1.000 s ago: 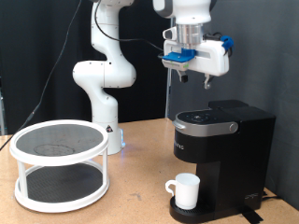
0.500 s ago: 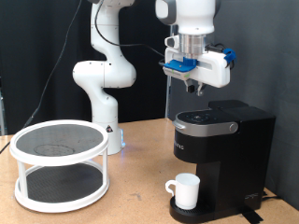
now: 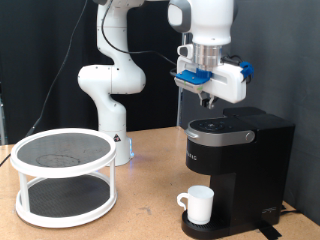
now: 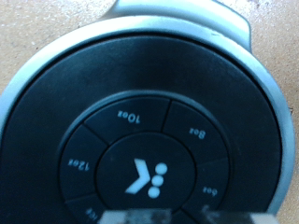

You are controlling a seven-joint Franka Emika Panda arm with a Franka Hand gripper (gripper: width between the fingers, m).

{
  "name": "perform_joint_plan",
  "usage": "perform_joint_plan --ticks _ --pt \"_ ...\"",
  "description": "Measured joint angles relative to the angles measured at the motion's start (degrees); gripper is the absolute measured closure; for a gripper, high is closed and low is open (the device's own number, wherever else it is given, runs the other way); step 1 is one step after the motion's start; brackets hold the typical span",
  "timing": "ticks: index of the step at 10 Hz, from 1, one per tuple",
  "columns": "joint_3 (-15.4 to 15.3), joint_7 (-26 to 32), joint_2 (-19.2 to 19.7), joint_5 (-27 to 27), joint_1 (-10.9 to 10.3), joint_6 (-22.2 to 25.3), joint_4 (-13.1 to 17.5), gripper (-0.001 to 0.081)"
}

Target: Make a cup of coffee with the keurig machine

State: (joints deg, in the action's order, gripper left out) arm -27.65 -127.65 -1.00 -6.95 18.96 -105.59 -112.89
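Note:
The keurig machine (image 3: 238, 150) is a matte-black box at the exterior view's right, with its lid closed. The white cup (image 3: 199, 205) stands on its round drip base under the spout, handle towards the exterior view's left. My gripper (image 3: 208, 100) hangs a little above the silver-ringed lid top (image 3: 215, 127), fingers pointing down and drawn together, with nothing between them. The wrist view is filled by the round button panel (image 4: 140, 173), with "10oz", "12oz" and "8oz" segments around a lit centre K button. The grey fingertips (image 4: 149, 217) show at that frame's edge.
A white two-tier round rack (image 3: 63, 175) with dark mesh shelves stands on the wooden table (image 3: 150, 215) at the exterior view's left. The arm's white base (image 3: 112, 90) rises behind the table's middle. A black curtain forms the backdrop.
The gripper has moved down, coming closer to the machine's lid top. The cup and the machine have not moved.

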Motion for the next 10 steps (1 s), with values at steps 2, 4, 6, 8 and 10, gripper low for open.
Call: perform_joint_plan --ticks 2,4,6,8,10 --pt "-0.5 -0.5 1.3 1.0 -0.1 -0.3 -0.3 0.0806" --pt "-1.1 -1.2 2.3 1.9 -0.3 -0.9 -1.0 0.0806" --pt "-1.7 -2.3 3.1 3.0 -0.4 -1.6 -2.0 0.0806" --pt "-1.9 -3.0 3.2 3.9 -0.5 -1.9 -2.1 0.0806" --pt "-1.9 -3.4 3.2 4.4 -0.5 -1.9 -2.1 0.0806"
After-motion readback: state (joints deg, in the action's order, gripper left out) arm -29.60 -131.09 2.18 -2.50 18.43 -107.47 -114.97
